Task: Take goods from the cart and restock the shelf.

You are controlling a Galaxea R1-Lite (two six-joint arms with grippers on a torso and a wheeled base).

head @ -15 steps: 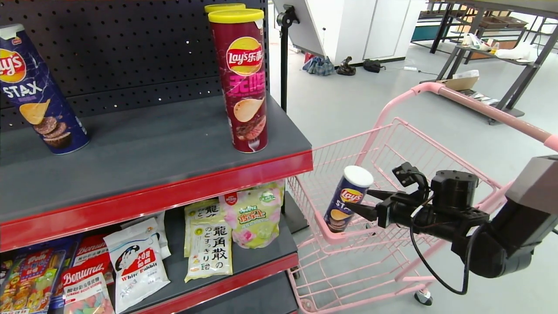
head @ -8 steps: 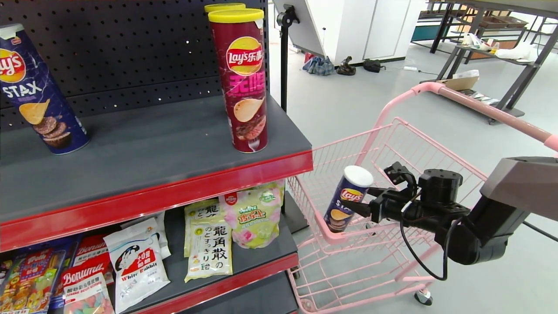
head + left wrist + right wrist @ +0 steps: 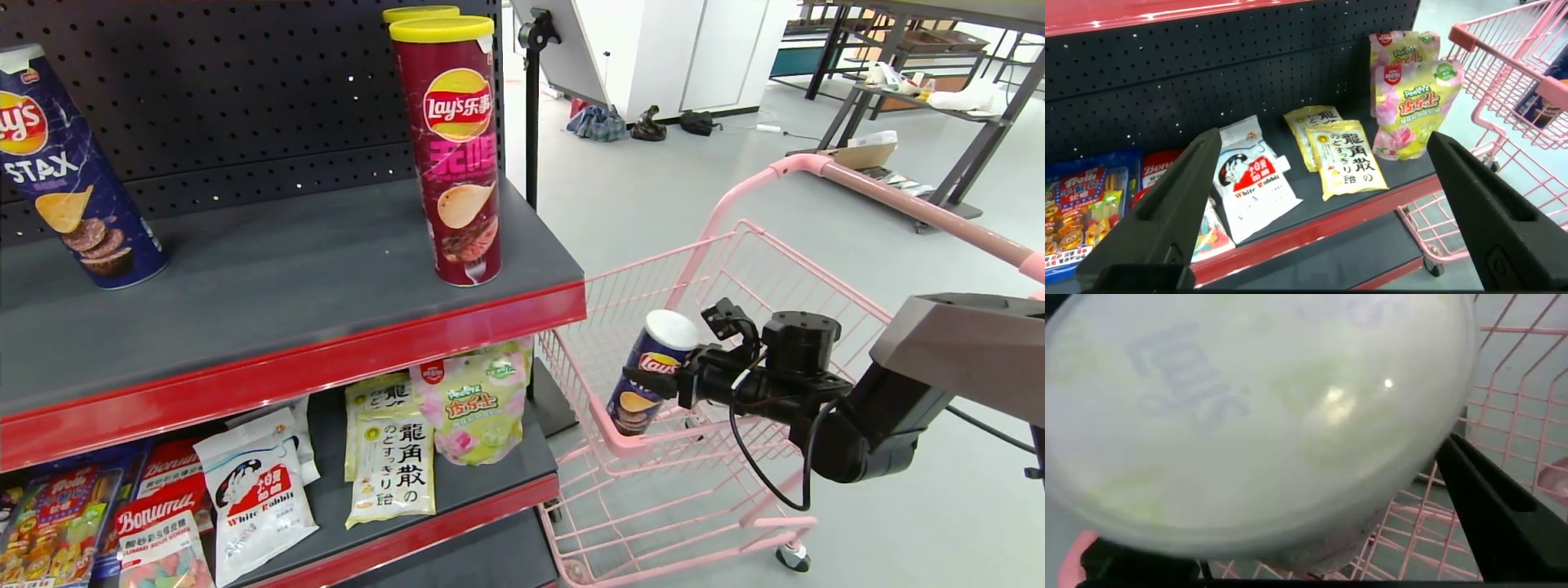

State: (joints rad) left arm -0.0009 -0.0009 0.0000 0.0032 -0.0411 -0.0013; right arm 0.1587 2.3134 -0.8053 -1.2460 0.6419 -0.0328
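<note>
Begin at the shelf (image 3: 269,273). At the left end of its upper board you have a blue can (image 3: 73,171) standing against the black pegboard. Toward the shelf's right end stands a red can (image 3: 459,155) with a yellow lid, upright near the front edge, and a second yellow lid (image 3: 420,13) shows just behind it.

On the shelf's lower board lie snack bags. Going right you find a white bag (image 3: 257,490), then two overlapping yellow bags (image 3: 390,457), then a pink-and-green bag (image 3: 478,404) propped up at the shelf's right end. Your left end effector (image 3: 1324,137) hangs in front of that lower board. Its fingers are spread wide apart with nothing between them.

Just right of the shelf stands the pink cart (image 3: 739,230). In the cart's corner nearest the shelf a chip can (image 3: 635,407), blue with a white lid (image 3: 1257,416), leans tilted against the basket wall. Your right end effector (image 3: 653,377) is at this chip can, on the side away from the shelf. Its fingers are apart and the can sits between them, with one finger crossing the can's front. You cannot tell whether the fingers press on the can.
</note>
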